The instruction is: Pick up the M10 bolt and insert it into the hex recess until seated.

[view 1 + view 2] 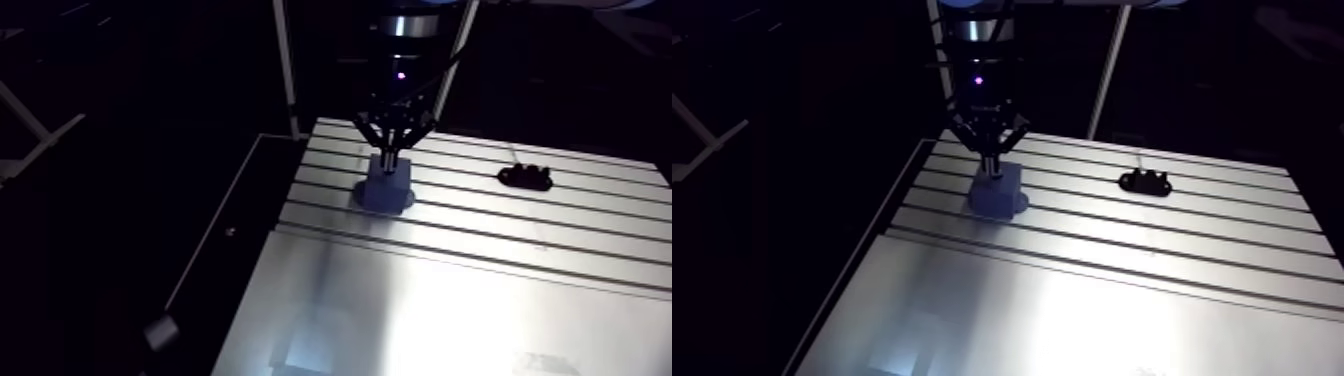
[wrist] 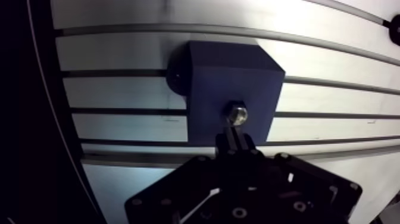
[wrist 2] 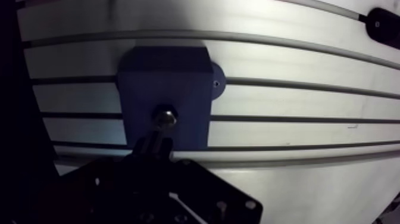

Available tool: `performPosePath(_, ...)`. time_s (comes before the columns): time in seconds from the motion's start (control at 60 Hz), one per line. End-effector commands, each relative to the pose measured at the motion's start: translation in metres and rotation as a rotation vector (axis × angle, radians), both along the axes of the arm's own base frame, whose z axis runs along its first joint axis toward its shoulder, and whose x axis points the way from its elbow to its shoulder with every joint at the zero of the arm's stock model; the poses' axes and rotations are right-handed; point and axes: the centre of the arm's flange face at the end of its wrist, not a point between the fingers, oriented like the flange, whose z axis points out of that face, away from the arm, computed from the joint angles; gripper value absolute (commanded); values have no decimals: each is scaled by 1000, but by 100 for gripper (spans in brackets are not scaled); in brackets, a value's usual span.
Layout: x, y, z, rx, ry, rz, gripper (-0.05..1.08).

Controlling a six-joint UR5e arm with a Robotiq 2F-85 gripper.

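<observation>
A dark blue block [image 2: 232,83] with the hex recess in its top face stands on the slotted aluminium table [image 1: 480,300], near its left side. The metallic M10 bolt [image 2: 235,112] sits at the recess in the block's top, and its shiny end shows just ahead of the fingertips. My gripper [image 2: 235,136] comes down right over the block [image 1: 387,185], its two fingers drawn close together and shut on the bolt. How deep the bolt sits in the recess is hidden by the fingers and the block.
A small black fixture [image 1: 526,178] lies on the table to the right of the block, several slots away. The table's left edge [image 1: 887,255] runs close beside the block. A smooth metal plate [image 1: 1072,320] covers the near half of the table.
</observation>
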Motion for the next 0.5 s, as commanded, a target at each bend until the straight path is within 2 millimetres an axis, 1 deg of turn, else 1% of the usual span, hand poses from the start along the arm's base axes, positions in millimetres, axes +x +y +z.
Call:
performPosePath(0.017, 0, 0, -2, 0, 4, 0, 108)
performPosePath(0.5, 0, 0, -3, -1, 5, 0, 108)
